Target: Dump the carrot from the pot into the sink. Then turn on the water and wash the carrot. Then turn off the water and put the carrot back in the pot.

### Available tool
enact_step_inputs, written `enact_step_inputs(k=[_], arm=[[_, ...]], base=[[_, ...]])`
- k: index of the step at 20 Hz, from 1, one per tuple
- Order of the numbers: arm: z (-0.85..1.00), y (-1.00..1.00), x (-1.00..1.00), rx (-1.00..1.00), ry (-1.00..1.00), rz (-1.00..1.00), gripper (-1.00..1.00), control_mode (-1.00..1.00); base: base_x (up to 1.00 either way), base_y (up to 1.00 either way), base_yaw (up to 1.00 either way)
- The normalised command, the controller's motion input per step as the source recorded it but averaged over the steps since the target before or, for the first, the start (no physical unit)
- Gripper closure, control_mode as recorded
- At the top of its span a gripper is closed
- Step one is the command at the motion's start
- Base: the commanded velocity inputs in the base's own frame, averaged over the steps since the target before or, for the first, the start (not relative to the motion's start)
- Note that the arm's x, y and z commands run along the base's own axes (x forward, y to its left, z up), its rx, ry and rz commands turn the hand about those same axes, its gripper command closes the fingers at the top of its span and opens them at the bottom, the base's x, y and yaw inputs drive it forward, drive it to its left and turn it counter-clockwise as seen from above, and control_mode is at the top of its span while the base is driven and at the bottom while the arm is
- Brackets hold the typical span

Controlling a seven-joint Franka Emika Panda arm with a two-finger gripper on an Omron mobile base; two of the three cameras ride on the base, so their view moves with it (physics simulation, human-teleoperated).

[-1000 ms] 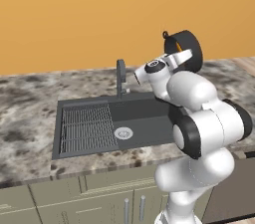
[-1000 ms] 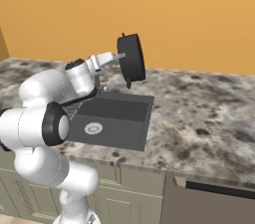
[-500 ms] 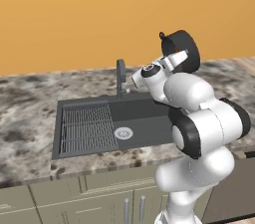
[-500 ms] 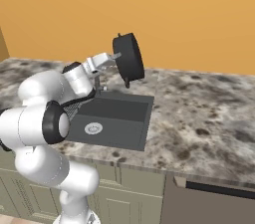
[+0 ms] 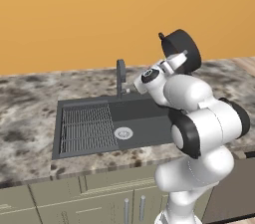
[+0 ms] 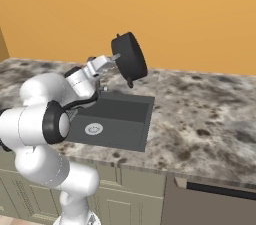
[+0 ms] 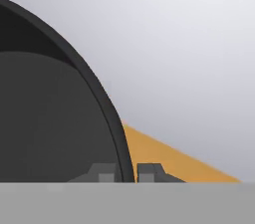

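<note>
I start from the pot (image 5: 182,51): it hangs in the air tipped fully on its side, high above the counter (image 6: 210,114) and over the right rear part of the sink (image 5: 144,123), just right of the faucet (image 5: 120,76) in the left base view. In the right base view its dark bottom faces the camera, so I judge the mouth points sideways, toward the left base camera. The gripper (image 7: 128,173) is pinched tight on the pot's rim, one finger inside the wall and one outside (the hand view shows the rim running straight between the two tips).

The carrot I cannot find. The basin floor around the silver drain (image 5: 123,132) and the wire rack (image 5: 88,127) shows nothing orange, though the arm hides the right part of the sink, and the inside of the pot reads only as dark grey in the hand view.

So the relation I care about is pot mouth to basin: the pot sits above the sink's right end, close to its edge, and I would want the mouth angled down over open basin rather than counter.
</note>
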Motion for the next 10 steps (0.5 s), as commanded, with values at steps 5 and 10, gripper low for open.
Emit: enact_step_inputs(k=[5,10], arm=[[0.0,0.04,-0.06,-0.13,0.0,0.0,1.0,-1.0],[0.0,0.04,-0.12,-0.13,-0.03,0.0,1.0,-1.0]], base=[[0.0,0.0,0.0],[0.0,0.0,0.0]])
